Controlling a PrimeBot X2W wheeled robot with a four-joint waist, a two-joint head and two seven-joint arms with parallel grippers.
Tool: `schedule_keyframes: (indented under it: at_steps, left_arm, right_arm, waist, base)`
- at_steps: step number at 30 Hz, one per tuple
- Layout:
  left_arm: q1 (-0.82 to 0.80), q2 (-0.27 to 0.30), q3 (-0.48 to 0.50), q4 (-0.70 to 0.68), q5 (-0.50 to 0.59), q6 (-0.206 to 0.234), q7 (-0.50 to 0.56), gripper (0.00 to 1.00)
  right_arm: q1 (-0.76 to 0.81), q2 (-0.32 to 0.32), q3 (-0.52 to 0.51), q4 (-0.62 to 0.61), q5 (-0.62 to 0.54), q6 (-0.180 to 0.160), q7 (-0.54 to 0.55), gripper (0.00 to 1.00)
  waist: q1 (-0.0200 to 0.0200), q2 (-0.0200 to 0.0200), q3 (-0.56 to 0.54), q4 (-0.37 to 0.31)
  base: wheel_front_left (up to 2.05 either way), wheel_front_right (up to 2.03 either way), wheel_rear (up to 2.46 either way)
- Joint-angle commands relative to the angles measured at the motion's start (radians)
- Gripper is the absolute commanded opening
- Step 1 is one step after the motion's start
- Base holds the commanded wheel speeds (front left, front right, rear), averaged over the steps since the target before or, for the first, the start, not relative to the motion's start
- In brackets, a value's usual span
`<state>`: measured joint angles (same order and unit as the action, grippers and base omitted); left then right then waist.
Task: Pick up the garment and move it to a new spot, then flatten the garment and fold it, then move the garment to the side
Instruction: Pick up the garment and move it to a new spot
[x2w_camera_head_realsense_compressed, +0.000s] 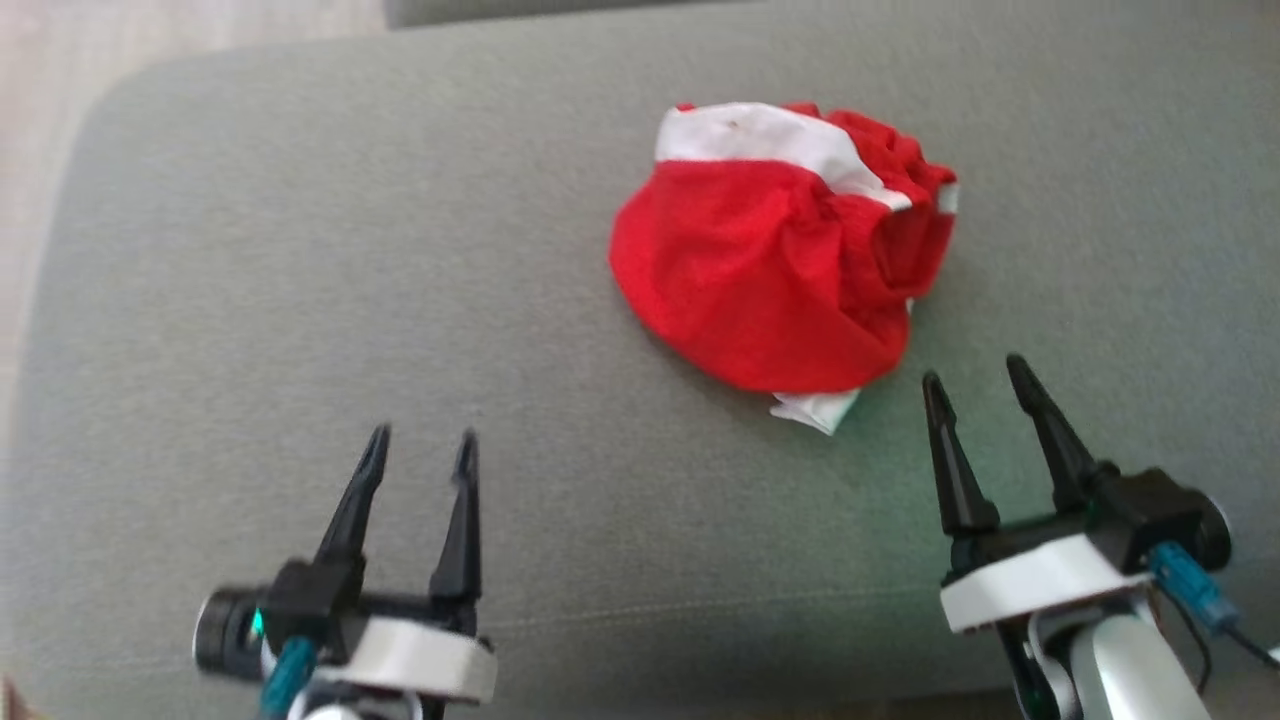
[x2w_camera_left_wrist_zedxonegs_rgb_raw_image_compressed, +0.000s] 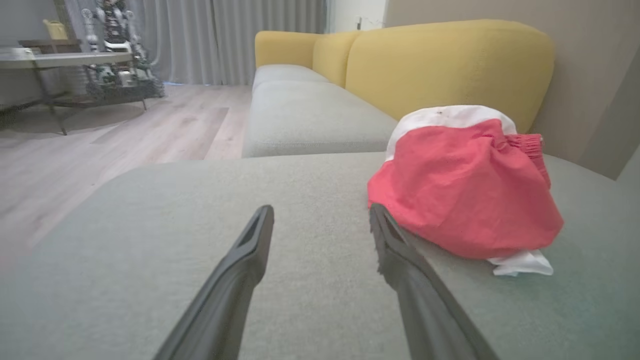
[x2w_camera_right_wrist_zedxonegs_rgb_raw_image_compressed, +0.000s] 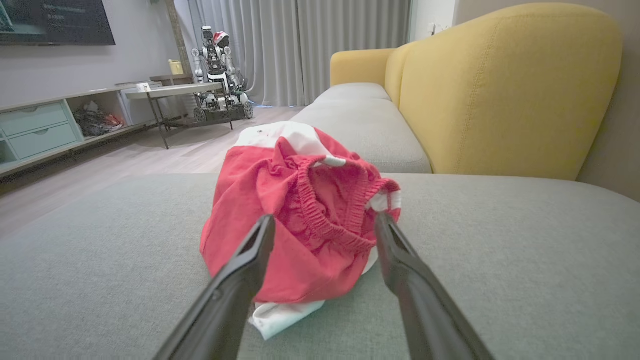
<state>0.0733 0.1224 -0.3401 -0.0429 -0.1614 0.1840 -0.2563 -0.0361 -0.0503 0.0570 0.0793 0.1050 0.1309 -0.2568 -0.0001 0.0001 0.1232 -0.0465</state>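
The main risk is a shallow pinch. The garment (x2w_camera_head_realsense_compressed: 780, 260) is bunched into a loose mound, so fingers closing on its top could catch only 1 layer. The rest would then trail or slide out on the lift. Closing too low could nip the grey seat cushion (x2w_camera_head_realsense_compressed: 300, 250) along with the cloth. Blur in the head view makes the near hem hard to judge.

Both claws are released and hold nothing. The left gripper (x2w_camera_head_realsense_compressed: 423, 435) sits at the lower left of the head view, well apart from the cloth. The right gripper (x2w_camera_head_realsense_compressed: 973, 368) is at the lower right, its 2 fingers spread, near the garment's lower edge but not touching it.

The garment lies right of centre in the upper half of the head view, crumpled on the cushion. It is red with a white band (x2w_camera_head_realsense_compressed: 750, 135) across its far side and a white corner (x2w_camera_head_realsense_compressed: 815, 408) poking out beneath. The right wrist view shows a gathered elastic waistband (x2w_camera_right_wrist_zedxonegs_rgb_raw_image_compressed: 310, 210), so probably shorts.
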Motion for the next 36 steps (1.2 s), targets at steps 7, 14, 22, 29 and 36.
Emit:
schedule_keyframes:
  at_steps: [7,14,22,29,36]
  left_arm:
    - [0.026,-0.053,0.082,-0.027,0.039,-0.022,-0.005,1.00]
    - [0.046,-0.068,0.084,-0.015,0.057,-0.047,-0.005,1.00]
    - [0.049,-0.071,0.076,0.001,0.064,-0.064,-0.005,1.00]
    - [0.015,-0.072,0.056,0.038,0.067,-0.083,-0.005,1.00]
    - [-0.072,-0.072,0.050,0.067,0.066,-0.114,-0.005,1.00]
  right_arm:
    - [0.028,0.000,0.011,0.000,-0.018,0.000,-0.005,1.00]
    - [0.048,0.000,0.015,0.017,-0.027,0.000,-0.005,1.00]
    - [0.045,0.000,0.019,0.020,-0.030,0.000,-0.005,1.00]
    - [0.018,0.000,0.005,0.004,-0.034,0.000,-0.005,1.00]
    - [-0.003,0.000,0.001,-0.008,-0.029,0.000,-0.005,1.00]
  waist:
    - [0.0001,-0.0001,-0.083,0.082]
    - [0.0001,-0.0001,-0.105,0.106]
    - [0.0001,-0.0001,-0.091,0.098]
    - [0.0001,-0.0001,-0.044,0.070]
    - [0.0001,-0.0001,-0.003,0.034]
  base:
    - [0.00,0.00,0.00]
    - [0.00,0.00,0.00]
    - [0.00,0.00,0.00]
    - [0.00,0.00,0.00]
    - [0.00,0.00,0.00]
